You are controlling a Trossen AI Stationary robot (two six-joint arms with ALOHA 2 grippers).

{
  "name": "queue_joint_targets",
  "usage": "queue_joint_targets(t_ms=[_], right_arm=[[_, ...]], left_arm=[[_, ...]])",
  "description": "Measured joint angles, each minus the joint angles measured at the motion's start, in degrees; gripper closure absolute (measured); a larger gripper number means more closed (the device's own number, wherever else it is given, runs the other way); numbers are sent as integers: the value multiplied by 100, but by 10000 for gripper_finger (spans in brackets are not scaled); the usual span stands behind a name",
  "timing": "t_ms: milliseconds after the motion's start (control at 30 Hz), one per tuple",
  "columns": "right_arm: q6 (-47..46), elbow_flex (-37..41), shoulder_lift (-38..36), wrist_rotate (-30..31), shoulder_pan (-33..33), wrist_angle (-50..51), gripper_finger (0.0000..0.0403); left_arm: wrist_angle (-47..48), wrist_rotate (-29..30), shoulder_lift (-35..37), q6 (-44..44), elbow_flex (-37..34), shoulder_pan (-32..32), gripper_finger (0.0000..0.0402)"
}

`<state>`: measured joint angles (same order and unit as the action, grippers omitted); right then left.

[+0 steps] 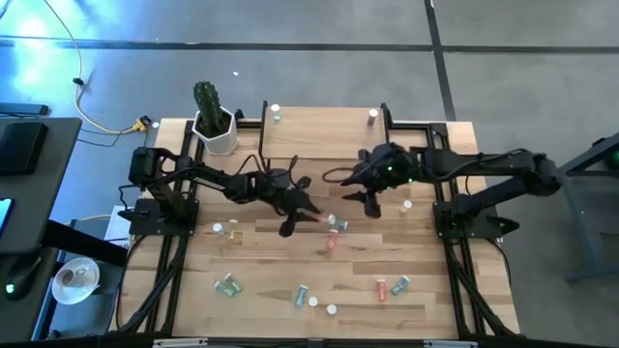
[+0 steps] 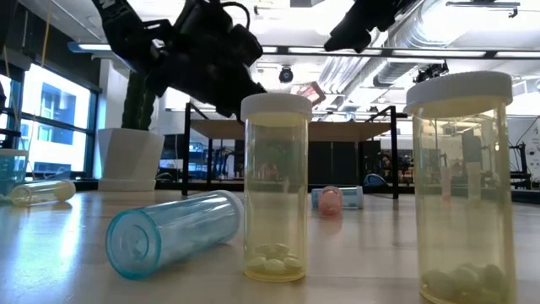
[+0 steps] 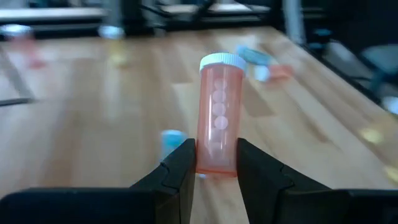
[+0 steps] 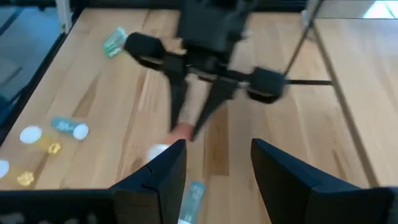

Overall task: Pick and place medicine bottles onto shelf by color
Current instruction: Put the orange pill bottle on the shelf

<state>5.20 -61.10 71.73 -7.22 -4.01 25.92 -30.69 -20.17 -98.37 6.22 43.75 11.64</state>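
Left claw (image 3: 211, 168): mine, over the middle of the surface (image 1: 426, 300), clamped around a pink-red bottle (image 3: 219, 118) with a white cap; pale pills show through its wall.

Lift: in the low view my left claw (image 2: 221, 84) hangs above the surface, so I judge the bottle is off the wood.

Right claw (image 4: 211, 168): fingers partly open, nothing between them, hovering just right of the left claw and looking down at it.

Shelf (image 1: 324, 130): at the far edge of the surface, between the two arm bases; pale wood on thin black legs.

On the shelf: one small bottle near the far-left corner (image 1: 276, 113) and one near the far-right corner (image 1: 372, 117); too small to name their colours with confidence.

Loose, centre: a pink-red bottle (image 1: 331, 242) and a teal one (image 1: 338, 223) lie near my claws.

Loose, left: small bottles (image 1: 225, 230) beside the left arm, and a green one (image 1: 228, 286) nearer the front.

Loose, front: a teal bottle (image 1: 303, 296), then a pink-red (image 1: 381, 288) and a green (image 1: 399, 284) on the right.

Progress: early, by my reckoning; most bottles are off the shelf.

Next: pass my pink-red bottle to my right claw and stand it with its colour.
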Motion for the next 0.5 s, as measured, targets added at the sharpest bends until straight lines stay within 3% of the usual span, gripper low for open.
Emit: queue_joint_targets(t_ms=[167,333,500], right_arm=[[350,2,166,110,228,-206,225],[424,2,188,693,345,-394,219],[385,2,185,814,343,-398,219]], left_arm=[[-413,635,0,-207,0,-2,309],[-919,932,-2,-299,0,4,309],[-1480,1336,-2,-273,2,-11,309]])
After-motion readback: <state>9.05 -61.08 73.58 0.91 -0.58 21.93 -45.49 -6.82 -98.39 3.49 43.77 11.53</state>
